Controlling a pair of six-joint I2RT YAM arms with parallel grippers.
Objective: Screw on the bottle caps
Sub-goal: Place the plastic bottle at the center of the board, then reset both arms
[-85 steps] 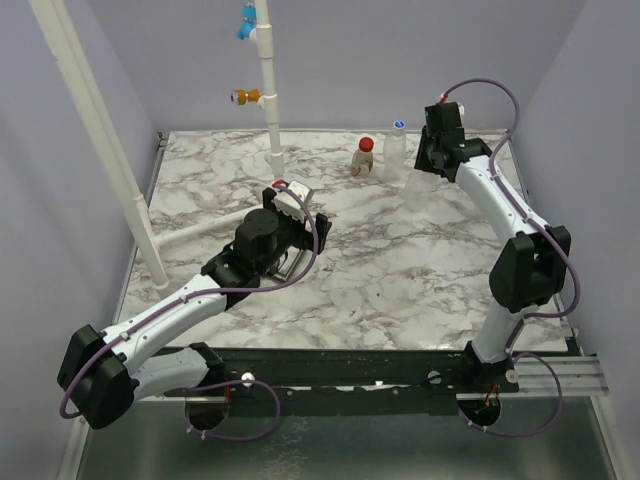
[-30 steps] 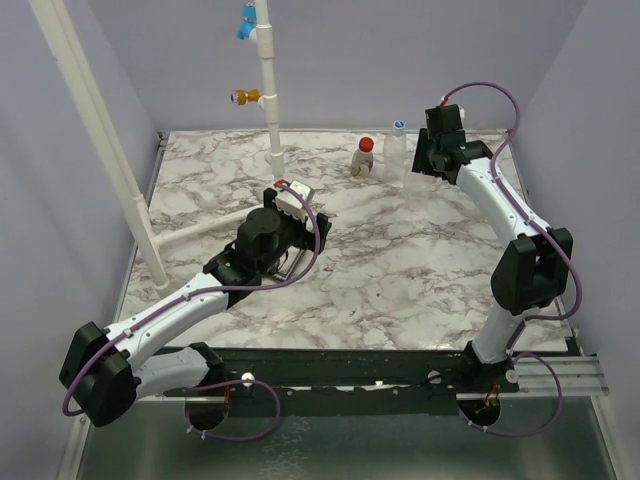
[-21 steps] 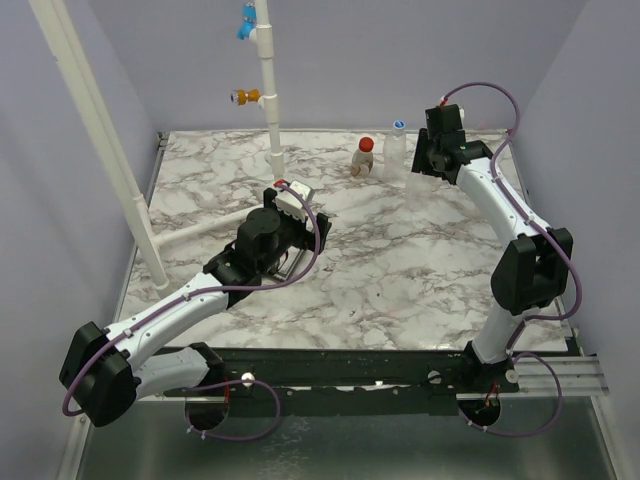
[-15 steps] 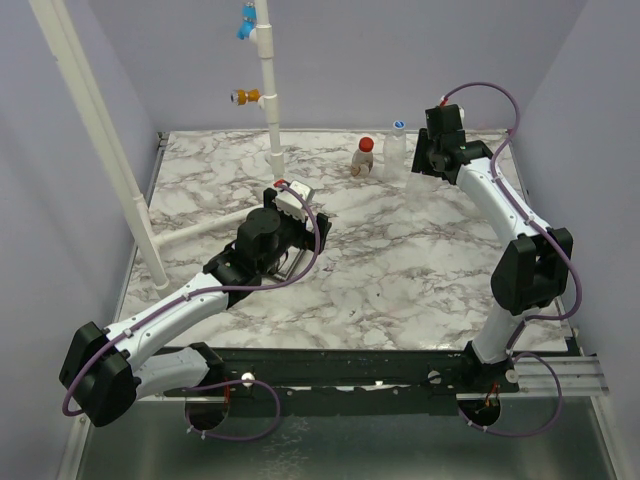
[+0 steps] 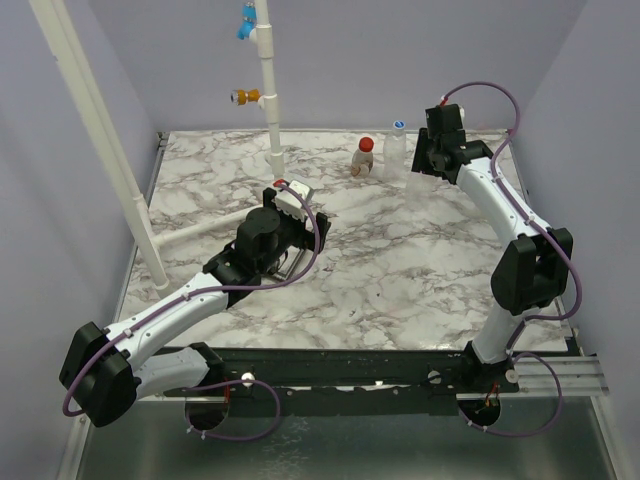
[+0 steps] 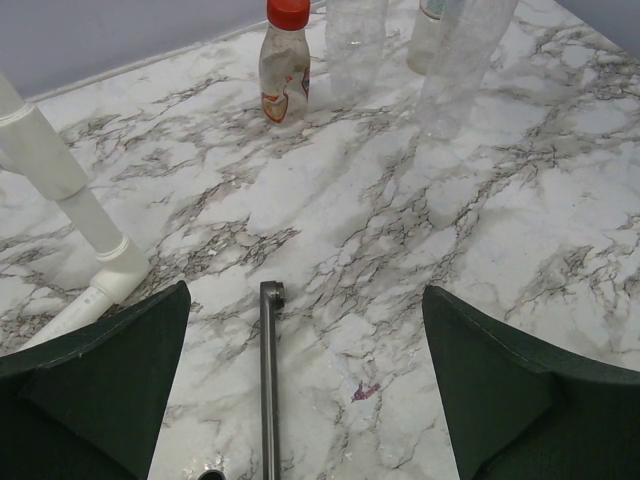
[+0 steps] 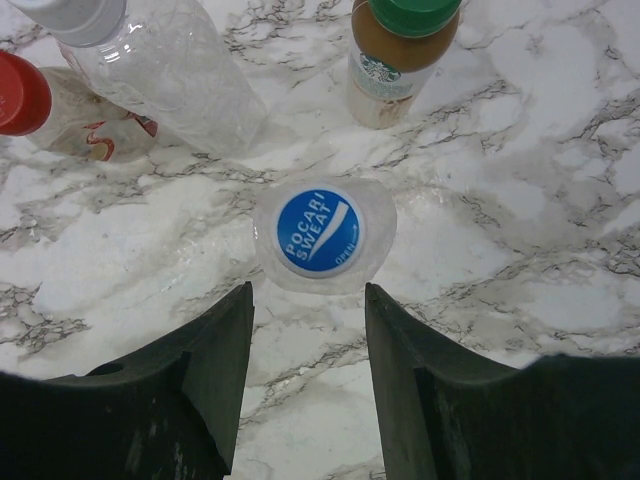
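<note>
In the right wrist view I look straight down on a clear bottle whose white-and-blue cap (image 7: 320, 232) sits on its neck. My right gripper (image 7: 308, 292) is open, its fingers (image 7: 215, 350) just short of the cap and not touching it. Beyond stand a green-capped bottle (image 7: 392, 70), a clear bottle (image 7: 175, 75) with a white cap, and a red-capped bottle (image 7: 95, 128) with a reddish label. From above, my right gripper (image 5: 428, 168) hovers by the bottles (image 5: 364, 158) at the back. My left gripper (image 5: 290, 205) is open and empty at mid-table (image 6: 310, 385).
A white pipe stand (image 5: 270, 110) with orange and blue fittings rises at the back left; a slanted white pipe (image 5: 95, 140) runs along the left side. A thin metal rod (image 6: 269, 370) lies on the marble between my left fingers. A pipe elbow (image 6: 105, 280) is at left.
The right gripper has opened slightly wider above the clear bottle. The left arm and the bottles have not moved.
</note>
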